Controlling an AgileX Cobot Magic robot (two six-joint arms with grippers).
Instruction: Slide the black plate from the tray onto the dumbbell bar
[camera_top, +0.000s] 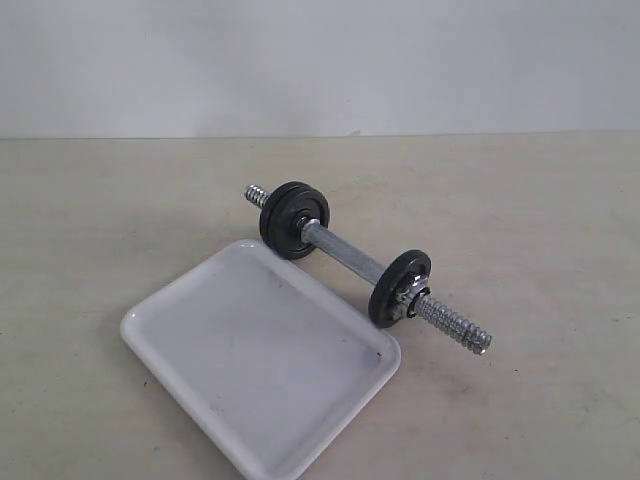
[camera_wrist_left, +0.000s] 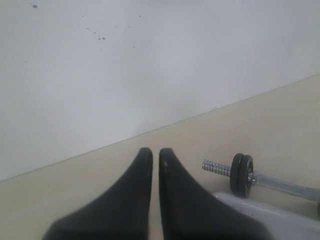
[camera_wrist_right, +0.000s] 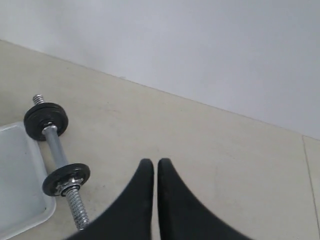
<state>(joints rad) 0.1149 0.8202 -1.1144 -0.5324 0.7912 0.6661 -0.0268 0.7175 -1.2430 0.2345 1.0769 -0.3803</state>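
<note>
On the beige table the tray is lying bare at near left. Just behind it the dumbbell bar is carrying a pair of black plates at its far end and a third black plate beside the star nut. The task is looking done. The left gripper and right gripper are hovering clear, jaws pressed together on nothing.
</note>
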